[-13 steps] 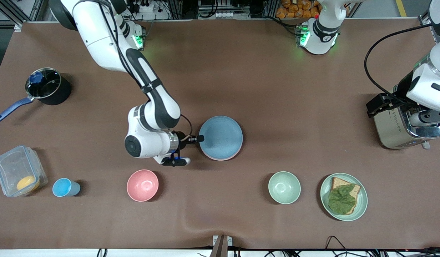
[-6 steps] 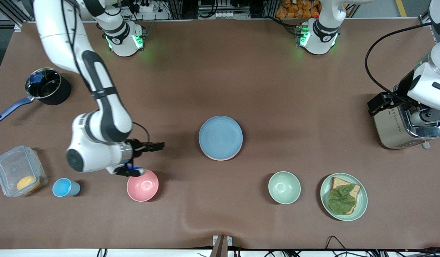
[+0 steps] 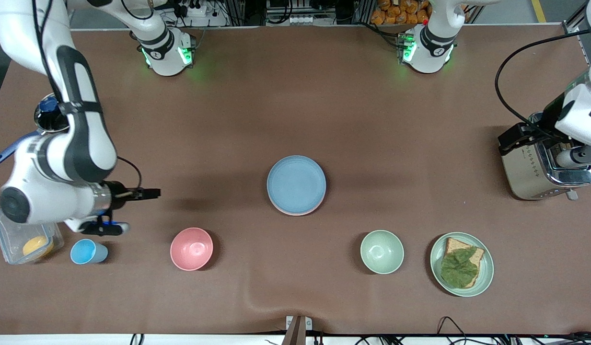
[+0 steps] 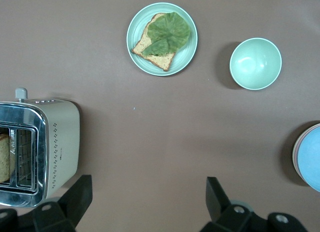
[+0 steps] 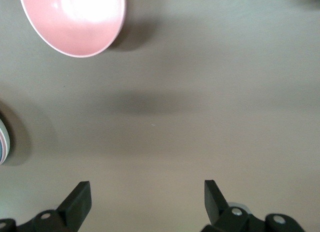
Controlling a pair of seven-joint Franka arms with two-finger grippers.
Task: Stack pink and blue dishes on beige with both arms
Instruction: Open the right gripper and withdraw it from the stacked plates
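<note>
The blue dish [image 3: 296, 183] lies in the middle of the table, on top of the pink dish, of which only a thin rim [image 3: 295, 213] shows. The beige plate is hidden. My right gripper [image 3: 151, 193] hangs open and empty over bare table toward the right arm's end, well apart from the stack; its wrist view shows wide-spread fingers [image 5: 80, 197] over plain cloth. My left gripper [image 3: 508, 139] is open and empty high above the toaster's edge. An edge of the blue dish [image 4: 311, 159] shows in the left wrist view.
A pink bowl [image 3: 191, 248], blue cup [image 3: 86, 251] and clear box [image 3: 24, 235] stand toward the right arm's end. There is a pot [image 3: 48, 112] under the right arm. A green bowl [image 3: 382, 251], a green plate [image 3: 484, 280] with bread and lettuce, and a toaster [image 3: 539, 172] stand toward the left arm's end.
The right gripper has let go of the blue dish's rim and drawn far back toward its own end of the table. The left arm has barely shifted.
</note>
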